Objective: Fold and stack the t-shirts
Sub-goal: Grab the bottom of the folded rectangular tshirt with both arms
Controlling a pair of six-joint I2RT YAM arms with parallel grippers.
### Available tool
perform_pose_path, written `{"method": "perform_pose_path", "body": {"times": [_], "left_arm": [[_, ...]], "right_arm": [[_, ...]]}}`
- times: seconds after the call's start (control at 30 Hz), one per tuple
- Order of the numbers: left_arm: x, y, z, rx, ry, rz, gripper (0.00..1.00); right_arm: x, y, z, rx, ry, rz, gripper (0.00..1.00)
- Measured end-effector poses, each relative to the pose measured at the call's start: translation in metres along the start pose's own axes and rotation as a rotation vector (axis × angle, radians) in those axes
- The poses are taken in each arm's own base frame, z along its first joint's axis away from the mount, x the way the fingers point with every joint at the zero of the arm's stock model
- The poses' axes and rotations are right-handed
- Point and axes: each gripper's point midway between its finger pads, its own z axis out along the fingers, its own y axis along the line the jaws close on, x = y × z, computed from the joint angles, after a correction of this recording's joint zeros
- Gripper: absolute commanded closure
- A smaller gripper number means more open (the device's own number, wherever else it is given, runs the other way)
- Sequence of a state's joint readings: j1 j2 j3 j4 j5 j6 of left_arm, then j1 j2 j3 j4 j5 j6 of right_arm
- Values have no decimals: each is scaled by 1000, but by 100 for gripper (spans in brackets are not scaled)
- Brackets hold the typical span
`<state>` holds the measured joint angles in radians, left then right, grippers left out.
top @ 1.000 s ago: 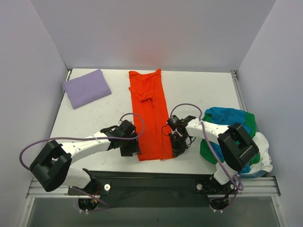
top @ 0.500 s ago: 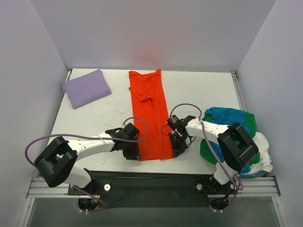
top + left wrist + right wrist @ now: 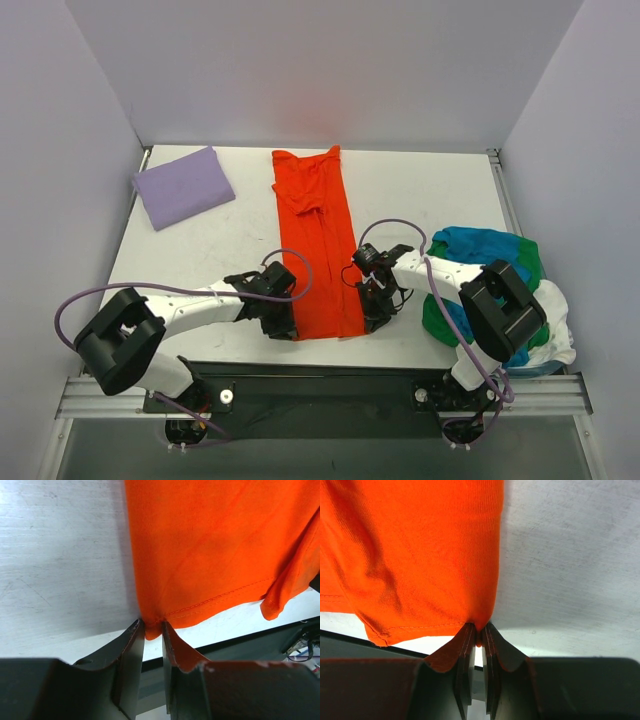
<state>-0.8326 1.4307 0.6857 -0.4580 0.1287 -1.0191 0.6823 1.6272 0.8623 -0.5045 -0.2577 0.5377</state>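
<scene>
From above, the orange-red t-shirt (image 3: pixel 318 250) lies as a long strip across the middle of the surface (image 3: pixel 420 190). Left wrist: the left fingers (image 3: pixel 127 670) pinch its near-left hem corner. Right wrist: the right fingers (image 3: pixel 462 672) pinch the near-right corner. The end-over-end fold seems about to start, so both corners should next rise evenly and travel toward the far end.

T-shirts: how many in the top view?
5: folded lavender cloth shirt far left; orange-red shirt centre; blue shirt, green shirt, white shirt heaped right; others possibly hidden.

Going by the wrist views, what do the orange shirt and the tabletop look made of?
The orange shirt looks like soft knit cloth, likely cotton jersey, matte: fine knit texture and a stitched hem show. The tabletop looks like hard white laminate or painted board, faintly glossy, with fine scratches.
</scene>
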Motion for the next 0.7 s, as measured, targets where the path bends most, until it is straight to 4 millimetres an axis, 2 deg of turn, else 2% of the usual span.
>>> {"method": "perform_pose_path", "body": {"times": [0.1, 0.13, 0.2, 0.37, 0.53, 0.7], "left_arm": [[2, 0, 1, 7, 7, -10, 85], [3, 0, 2, 8, 11, -12, 94], [3, -1, 2, 10, 13, -17, 100], [3, -1, 2, 10, 9, -16, 100], [2, 7, -3, -30, -24, -1, 100], [3, 10, -16, -35, -59, 12, 100]], "right_arm": [[0, 0, 0, 0, 0, 0, 88], [0, 0, 0, 0, 0, 0, 89], [0, 0, 0, 0, 0, 0, 90], [0, 0, -1, -2, 0, 1, 100], [2, 1, -5, -4, -5, 10, 100], [5, 6, -16, -30, -32, 12, 100]]}}
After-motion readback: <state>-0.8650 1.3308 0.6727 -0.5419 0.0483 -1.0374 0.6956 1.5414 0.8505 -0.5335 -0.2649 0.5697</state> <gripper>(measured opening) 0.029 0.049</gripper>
